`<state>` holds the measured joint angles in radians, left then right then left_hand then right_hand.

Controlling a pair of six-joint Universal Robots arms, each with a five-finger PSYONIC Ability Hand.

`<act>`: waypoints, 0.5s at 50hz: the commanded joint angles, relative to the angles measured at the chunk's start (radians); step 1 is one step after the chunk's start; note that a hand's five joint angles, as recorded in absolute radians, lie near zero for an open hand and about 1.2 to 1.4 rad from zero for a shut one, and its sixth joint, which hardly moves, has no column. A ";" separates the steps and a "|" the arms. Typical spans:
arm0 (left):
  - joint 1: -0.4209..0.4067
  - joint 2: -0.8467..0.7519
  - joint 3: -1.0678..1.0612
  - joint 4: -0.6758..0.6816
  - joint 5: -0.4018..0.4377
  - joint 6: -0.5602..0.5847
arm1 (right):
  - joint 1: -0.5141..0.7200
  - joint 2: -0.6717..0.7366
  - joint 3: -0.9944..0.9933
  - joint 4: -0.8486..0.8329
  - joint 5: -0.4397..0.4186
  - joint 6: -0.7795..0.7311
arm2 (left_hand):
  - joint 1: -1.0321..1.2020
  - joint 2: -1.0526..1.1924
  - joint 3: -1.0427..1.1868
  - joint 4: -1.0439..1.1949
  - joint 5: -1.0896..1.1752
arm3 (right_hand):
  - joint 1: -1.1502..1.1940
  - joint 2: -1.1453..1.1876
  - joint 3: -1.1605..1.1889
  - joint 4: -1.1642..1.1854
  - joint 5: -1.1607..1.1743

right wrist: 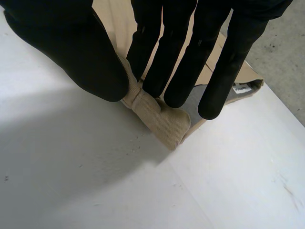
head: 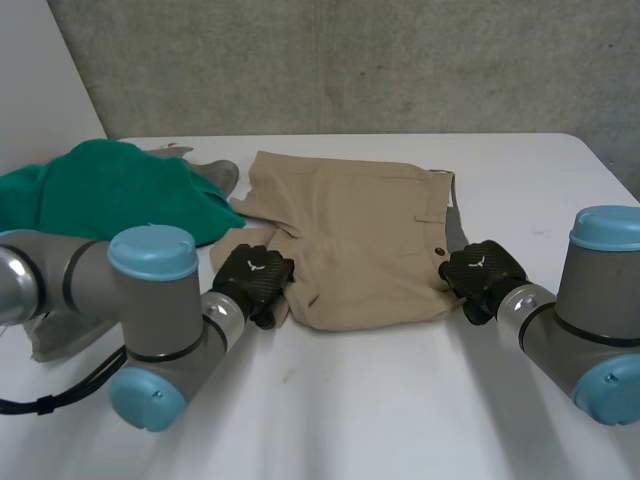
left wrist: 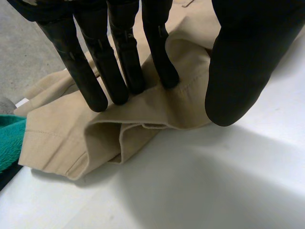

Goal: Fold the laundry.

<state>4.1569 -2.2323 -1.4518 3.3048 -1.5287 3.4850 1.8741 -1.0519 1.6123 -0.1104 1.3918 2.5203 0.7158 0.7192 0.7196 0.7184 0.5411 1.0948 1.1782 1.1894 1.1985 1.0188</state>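
Note:
Beige shorts [head: 360, 240] lie folded in the middle of the white table [head: 400, 400]. My left hand [head: 252, 275] is at their near left corner. Its straight fingers [left wrist: 119, 62] press down on a raised fold of the shorts [left wrist: 62, 138], while the thumb [left wrist: 243, 71] stands apart at the hem. My right hand [head: 482, 272] is at the near right corner, by the waistband. Its thumb [right wrist: 71, 52] and fingers pinch a bunched corner of the beige cloth [right wrist: 162, 121] just above the table.
A green garment [head: 110, 190] lies heaped at the left, touching the shorts' far left part, and its edge [left wrist: 7, 140] lies beside the left hand. A grey cloth [head: 215, 175] peeks out behind it. A concrete wall stands beyond the far edge.

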 commanded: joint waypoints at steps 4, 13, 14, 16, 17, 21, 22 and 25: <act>-0.023 -0.040 0.074 -0.008 -0.004 0.014 | -0.001 -0.003 0.000 0.000 0.000 0.000 | 0.559 0.556 0.555 0.556 0.559 | 0.301 0.218 0.207 0.198 0.203; -0.020 0.109 0.015 -0.042 -0.120 0.023 | -0.003 -0.040 -0.002 0.050 0.001 -0.017 | 0.680 0.677 0.677 0.678 0.681 | 0.301 0.218 0.207 0.198 0.203; -0.018 0.132 -0.004 -0.056 -0.117 0.028 | -0.004 -0.051 -0.002 0.072 0.000 -0.026 | 0.680 0.677 0.677 0.678 0.681 | 0.301 0.218 0.207 0.198 0.203; -0.011 0.208 -0.071 -0.120 -0.085 0.048 | -0.009 -0.086 -0.003 0.159 0.000 -0.075 | 0.680 0.677 0.677 0.678 0.681 | 0.301 0.218 0.207 0.198 0.203; -0.004 0.236 -0.097 -0.145 -0.070 0.057 | -0.012 -0.097 -0.002 0.191 0.000 -0.098 | 0.680 0.677 0.677 0.678 0.681 | 0.301 0.218 0.207 0.198 0.203; 0.031 0.365 -0.222 -0.253 0.022 0.112 | -0.046 -0.152 0.000 0.337 -0.013 -0.221 | 0.680 0.677 0.677 0.678 0.681 | 0.301 0.218 0.207 0.198 0.203; 0.035 0.391 -0.246 -0.278 0.034 0.121 | -0.050 -0.161 0.001 0.369 -0.019 -0.241 | 0.680 0.677 0.677 0.678 0.681 | 0.301 0.218 0.207 0.198 0.203; 0.043 0.479 -0.324 -0.401 0.077 0.160 | -0.061 -0.192 0.029 0.541 -0.031 -0.317 | 0.680 0.677 0.677 0.678 0.681 | 0.301 0.218 0.207 0.198 0.203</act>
<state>4.1735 -1.9125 -1.6271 3.0908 -1.5469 3.5762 1.8408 -1.1830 1.6126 0.1756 1.3820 2.3456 1.1684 1.1957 1.1940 1.1990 0.9839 1.0948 1.1782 1.1894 1.1985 1.0188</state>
